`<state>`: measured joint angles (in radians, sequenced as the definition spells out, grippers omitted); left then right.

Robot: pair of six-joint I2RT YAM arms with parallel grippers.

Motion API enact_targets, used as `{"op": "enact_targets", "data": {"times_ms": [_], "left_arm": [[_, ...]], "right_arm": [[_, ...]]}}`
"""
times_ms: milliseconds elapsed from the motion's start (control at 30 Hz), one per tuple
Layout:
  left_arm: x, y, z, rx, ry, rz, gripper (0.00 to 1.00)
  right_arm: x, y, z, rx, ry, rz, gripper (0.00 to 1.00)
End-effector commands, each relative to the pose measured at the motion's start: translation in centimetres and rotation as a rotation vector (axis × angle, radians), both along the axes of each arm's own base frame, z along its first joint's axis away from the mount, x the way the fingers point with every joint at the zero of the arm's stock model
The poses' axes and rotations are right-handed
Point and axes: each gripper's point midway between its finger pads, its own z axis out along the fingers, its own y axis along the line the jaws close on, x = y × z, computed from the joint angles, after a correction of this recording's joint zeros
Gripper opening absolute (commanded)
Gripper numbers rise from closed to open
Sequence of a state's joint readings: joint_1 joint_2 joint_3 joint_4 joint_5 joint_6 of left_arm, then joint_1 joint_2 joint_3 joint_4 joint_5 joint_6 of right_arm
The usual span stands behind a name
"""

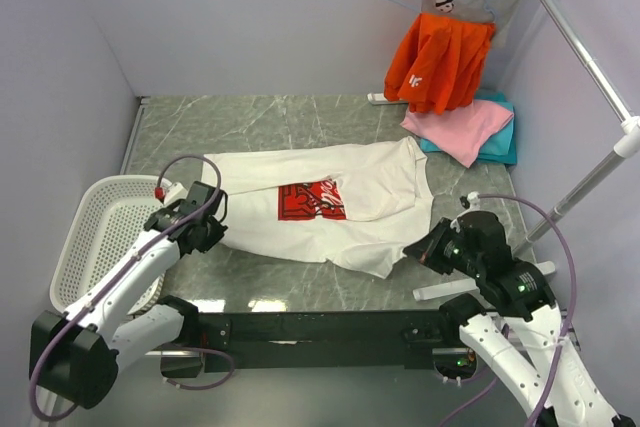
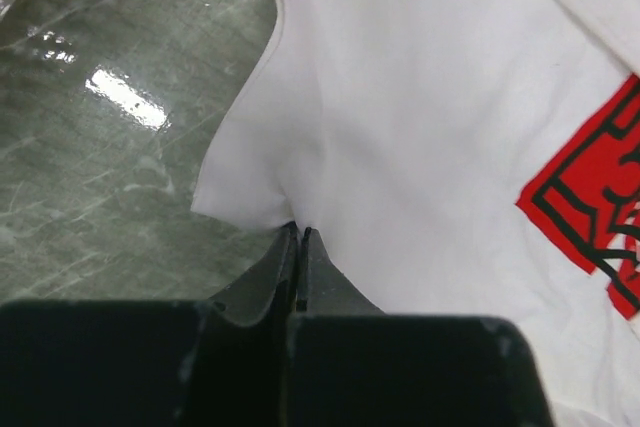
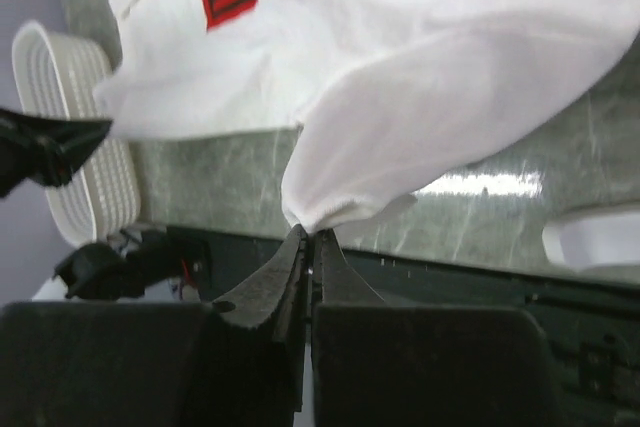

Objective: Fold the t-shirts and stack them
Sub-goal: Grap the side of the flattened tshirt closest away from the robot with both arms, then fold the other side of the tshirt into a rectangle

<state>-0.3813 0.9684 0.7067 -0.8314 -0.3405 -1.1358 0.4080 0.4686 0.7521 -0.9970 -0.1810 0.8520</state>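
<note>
The white t-shirt (image 1: pixel 330 187) with a red square print (image 1: pixel 312 199) lies spread across the middle of the table. My left gripper (image 1: pixel 215 217) is shut on its left edge; the left wrist view shows the cloth (image 2: pixel 400 127) pinched at the fingertips (image 2: pixel 300 232). My right gripper (image 1: pixel 415 250) is shut on the shirt's near right corner, the cloth (image 3: pixel 420 137) bunched at the fingertips (image 3: pixel 312 234) and lifted a little. A pink t-shirt (image 1: pixel 460 127) lies folded on a teal one (image 1: pixel 500 142) at the back right.
A white laundry basket (image 1: pixel 100 232) stands at the left. An orange garment (image 1: pixel 440 62) hangs from a hanger at the back right, by a slanted metal rail (image 1: pixel 580 47). The black base bar (image 1: pixel 320 327) runs along the near edge.
</note>
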Motion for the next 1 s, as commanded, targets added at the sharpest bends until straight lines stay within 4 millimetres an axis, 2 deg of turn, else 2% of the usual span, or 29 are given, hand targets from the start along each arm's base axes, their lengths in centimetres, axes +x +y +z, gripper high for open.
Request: {"op": "enact_targets", "data": {"times_ms": [0,100,267,400,567,700,967], "left_arm": [[1.7,0.1,-0.1,0.032,-0.045,-0.004,0.01],[2.9,0.4,-0.2,0.078,-0.04,0.005,0.01],[4.4,0.8,-0.7,0.13,-0.015,0.007,0.01],[5.2,1.2,-1.9,0.147,0.019,0.019,0.01],[6.0,2.5,-2.5,0.149,0.033,0.045,0.01],[6.9,2.9,-2.7,0.165,0.038,0.038,0.01],[11.5,2.7,-2.5,0.193,0.018,0.014,0.01]], "right_arm": [[5.5,-0.7,0.7,-0.046,-0.142,-0.133,0.0],[7.5,-0.3,0.2,-0.093,-0.153,-0.116,0.0],[10.7,-1.3,0.4,-0.211,-0.174,-0.151,0.0],[13.3,-2.7,0.6,-0.314,-0.189,-0.208,0.0],[15.9,-3.2,0.7,-0.328,-0.196,-0.199,0.0],[17.9,-4.0,-0.1,-0.362,-0.175,-0.21,0.0],[22.5,-4.4,-1.4,-0.362,-0.164,-0.195,0.0]]}}
